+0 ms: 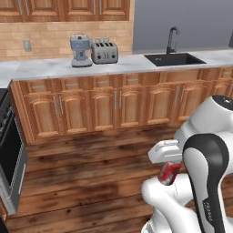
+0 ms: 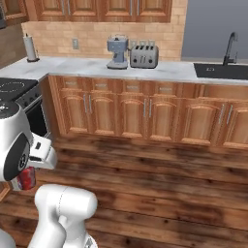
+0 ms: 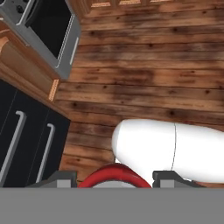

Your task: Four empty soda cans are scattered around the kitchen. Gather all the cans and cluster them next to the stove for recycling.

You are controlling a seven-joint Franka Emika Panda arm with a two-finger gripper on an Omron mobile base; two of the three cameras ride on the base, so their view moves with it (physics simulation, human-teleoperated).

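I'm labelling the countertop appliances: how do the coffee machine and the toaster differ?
The coffee machine is blue-grey and stands tall and narrow; the toaster is steel-coloured, lower and wider. The coffee machine sits nearer the stove, the toaster nearer the sink. Both stand upright, side by side on the pale counter against the brick wall.

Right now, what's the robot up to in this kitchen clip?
The arm is carrying a red soda can in its gripper, jaws shut on it, held low over the wooden floor close to the robot's own body. The stove sits off to the left, at the end of the counter that carries a coffee machine and a toaster. The can has not been set down by the stove yet.
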